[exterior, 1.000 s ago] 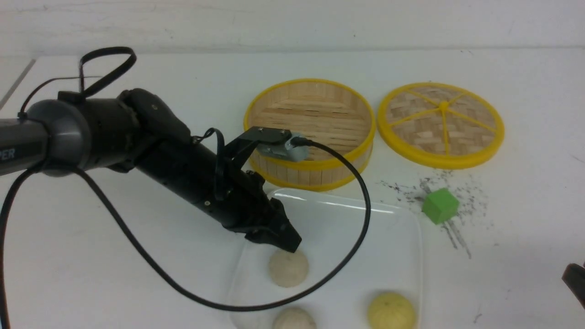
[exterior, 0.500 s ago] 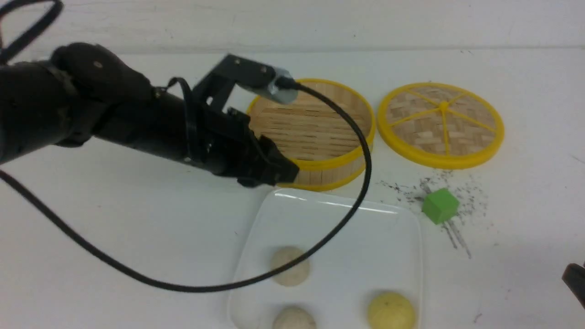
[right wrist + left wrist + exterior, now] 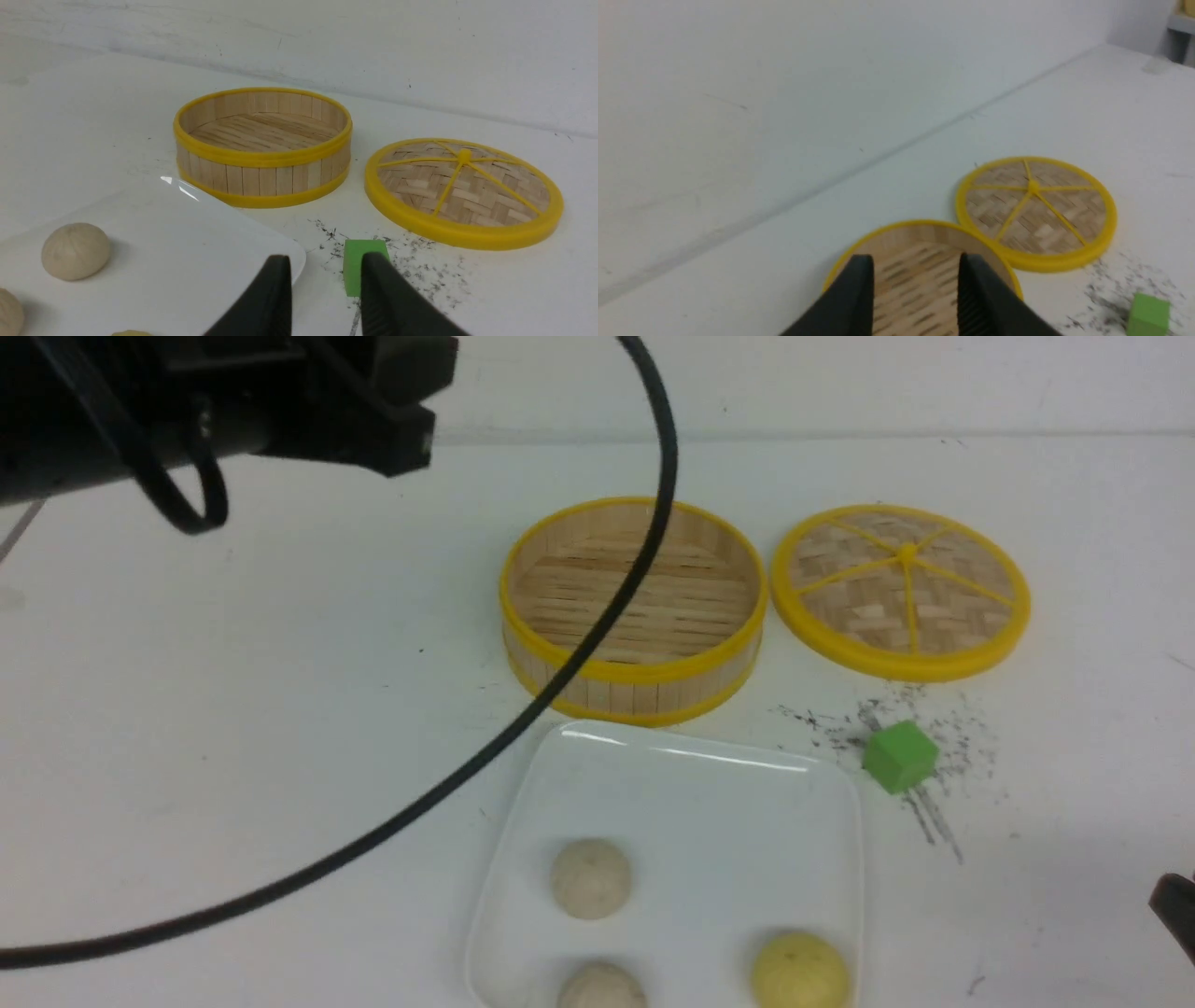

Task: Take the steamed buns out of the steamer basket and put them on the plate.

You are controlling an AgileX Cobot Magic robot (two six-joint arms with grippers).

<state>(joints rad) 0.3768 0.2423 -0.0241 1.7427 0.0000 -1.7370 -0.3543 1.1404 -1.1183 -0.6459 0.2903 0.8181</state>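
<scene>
The steamer basket (image 3: 635, 672) stands empty at mid-table; its slat floor (image 3: 261, 130) is bare. In front of it lies the white plate (image 3: 709, 803) with three steamed buns on it: a beige one (image 3: 590, 878), another beige one (image 3: 602, 987) at the near edge, and a pale yellow one (image 3: 800, 973). My left arm (image 3: 280, 401) is raised high at the far left. Its gripper (image 3: 915, 268) is open and empty, left of the basket (image 3: 920, 284). My right gripper (image 3: 322, 268) is open and empty, held above the table at the near right.
The woven basket lid (image 3: 901, 588) lies flat to the right of the basket. A green cube (image 3: 899, 756) sits on dark scuff marks right of the plate. The left arm's black cable (image 3: 523, 719) loops across the basket and the table. A white wall stands behind.
My left gripper has risen from just above the beige bun on the plate and swung up and back to the far left. The bun stays on the plate. The right arm is still.
</scene>
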